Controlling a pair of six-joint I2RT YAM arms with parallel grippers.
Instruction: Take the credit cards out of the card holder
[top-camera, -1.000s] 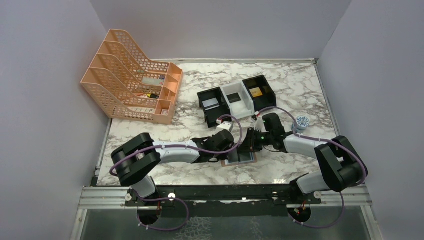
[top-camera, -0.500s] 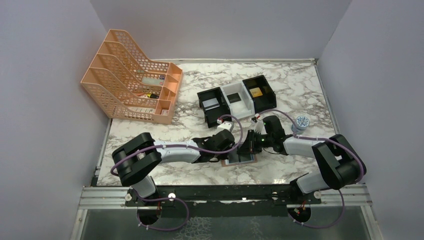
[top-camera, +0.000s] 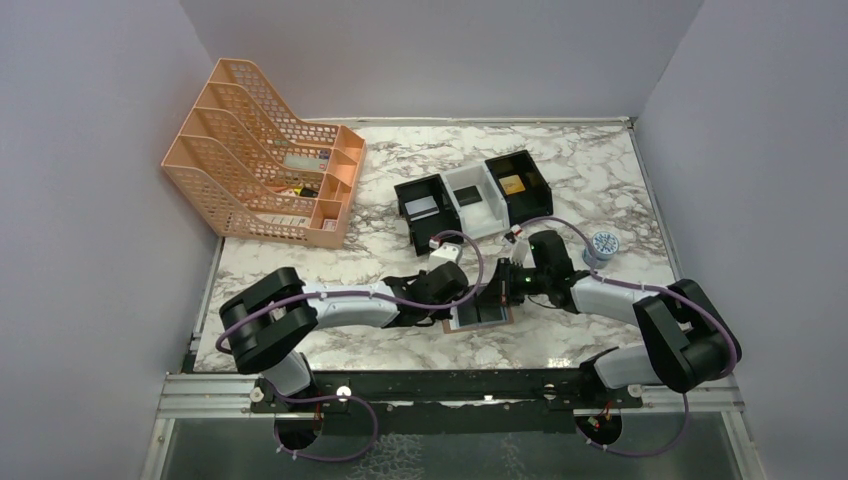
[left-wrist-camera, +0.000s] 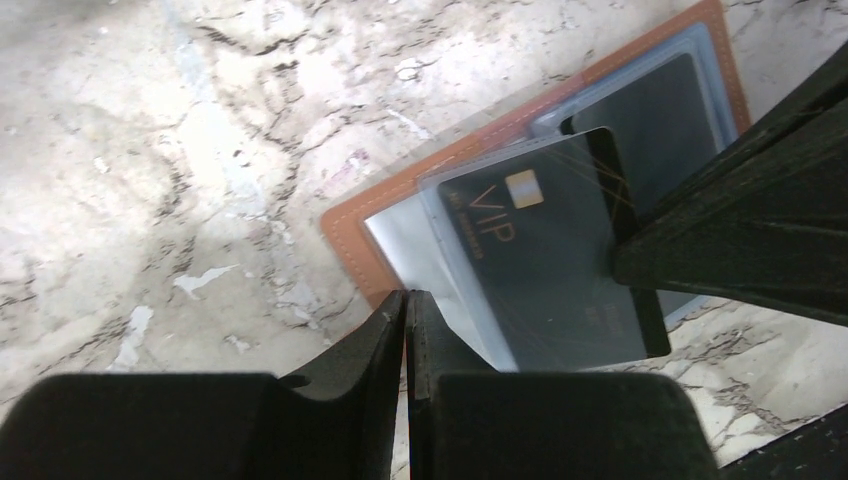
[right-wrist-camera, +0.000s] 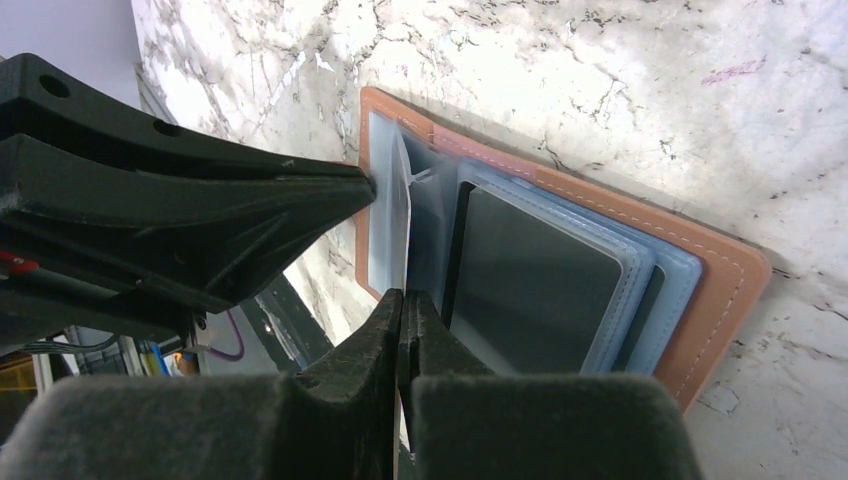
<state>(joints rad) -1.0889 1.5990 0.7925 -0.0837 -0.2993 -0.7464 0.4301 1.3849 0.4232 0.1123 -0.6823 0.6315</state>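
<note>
Card holder (left-wrist-camera: 345, 225): tan-brown leather with a stitched border and pale blue-grey pocket lining, lying open and flat on the marble desk (top-camera: 560, 170). It sits near the front edge, between the two arms, well apart from the black and white trays (top-camera: 470, 200) and the orange file rack (top-camera: 260, 150) behind.

A clear sleeve (left-wrist-camera: 400, 235) is raised off the left half of the holder. A dark grey card (left-wrist-camera: 540, 260) with gold "VIP" lettering and a gold chip sits partly in it, tilted up. A second dark card (right-wrist-camera: 540, 280) lies flat in the stacked pockets of the right half.

Left end effector (left-wrist-camera: 405, 300): fingers pressed together on the left edge of the open holder.

Right end effector (right-wrist-camera: 400, 300): fingers fully closed, pinching the opposite edge of the dark grey card, which shows edge-on in the right wrist view.
</note>
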